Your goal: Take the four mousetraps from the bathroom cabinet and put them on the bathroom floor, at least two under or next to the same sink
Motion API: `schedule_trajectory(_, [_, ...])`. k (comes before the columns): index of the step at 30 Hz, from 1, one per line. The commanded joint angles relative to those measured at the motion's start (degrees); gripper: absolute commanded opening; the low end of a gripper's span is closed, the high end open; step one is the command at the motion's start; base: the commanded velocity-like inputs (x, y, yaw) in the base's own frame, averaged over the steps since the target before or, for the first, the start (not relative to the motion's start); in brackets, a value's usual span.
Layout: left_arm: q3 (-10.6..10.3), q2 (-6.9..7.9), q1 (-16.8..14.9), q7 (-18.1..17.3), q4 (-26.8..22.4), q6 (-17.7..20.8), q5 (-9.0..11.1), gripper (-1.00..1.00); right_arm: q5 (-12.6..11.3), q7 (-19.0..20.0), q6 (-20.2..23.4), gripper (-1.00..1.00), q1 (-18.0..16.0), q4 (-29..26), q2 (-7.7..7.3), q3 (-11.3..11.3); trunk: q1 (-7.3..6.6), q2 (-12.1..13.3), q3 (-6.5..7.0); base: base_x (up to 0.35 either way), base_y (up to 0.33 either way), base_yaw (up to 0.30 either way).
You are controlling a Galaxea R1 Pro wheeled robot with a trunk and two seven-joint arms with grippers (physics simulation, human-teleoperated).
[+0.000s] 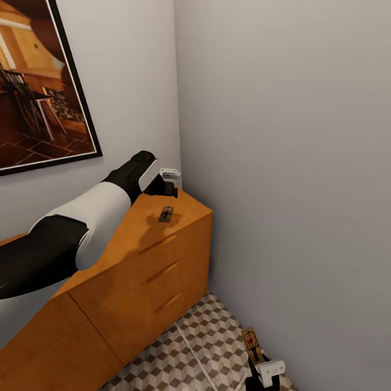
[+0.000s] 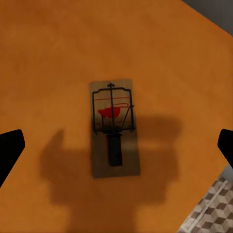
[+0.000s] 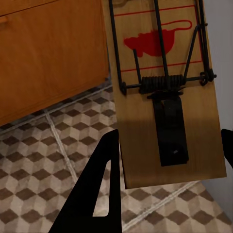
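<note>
One mousetrap [image 1: 166, 213] lies flat on the top of the orange-brown cabinet [image 1: 157, 260], near its right end. My left gripper [image 1: 169, 191] hovers just above and behind it. In the left wrist view that mousetrap [image 2: 114, 127] sits between the wide-apart fingertips [image 2: 9, 148], so the left gripper [image 2: 116, 148] is open. Low at the right, my right gripper [image 1: 262, 365] is shut on a second mousetrap [image 1: 251, 341] above the cube-patterned bathroom floor [image 1: 206, 336]. The right wrist view has this mousetrap [image 3: 165, 92] held between the fingers [image 3: 104, 184], over the floor [image 3: 43, 160] beside the cabinet [image 3: 48, 53].
A dark-framed picture [image 1: 38, 92] hangs on the wall above the cabinet. A plain grey wall [image 1: 293, 163] closes the right side and meets the back wall in a corner just past the cabinet's end. A narrow strip of floor runs between the cabinet front and that wall.
</note>
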Motion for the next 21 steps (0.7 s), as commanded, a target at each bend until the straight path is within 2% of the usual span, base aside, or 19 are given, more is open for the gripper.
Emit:
schedule_trajectory(1, [-0.3, 0.02, 0.0, 0.5, 0.0, 0.1, 0.6, 1.0, -0.2, 0.0, -0.2, -1.0, 0.0, 0.0, 0.0, 0.3, 0.0, 0.0, -0.05, 0.001, -0.001, 0.0])
schedule_trajectory(13, [-0.7, 0.02, 0.0, 1.0, 0.5, -0.1, 0.4, 1.0, -0.2, 0.0, -0.2, -1.0, 0.0, 0.0, 0.01, 0.3, 0.0, 0.0, -0.05, 0.0, 0.0, 0.0])
schedule_trajectory(16, [-2.1, 0.0, 0.0, 1.1, 0.7, -0.1, 0.4, 1.0, -0.2, 0.0, -0.2, -1.0, 0.0, 0.0, 0.0, 0.3, 0.0, 0.0, -0.05, 0.0, 0.0, 0.0])
schedule_trajectory(21, [-5.9, -0.06, 0.0, 2.6, 0.8, -0.1, 0.4, 1.0, -0.2, 0.0, -0.2, -1.0, 0.0, 0.0, 0.0, 0.3, 0.0, 0.0, -0.05, 0.0, 0.0, 0.0])
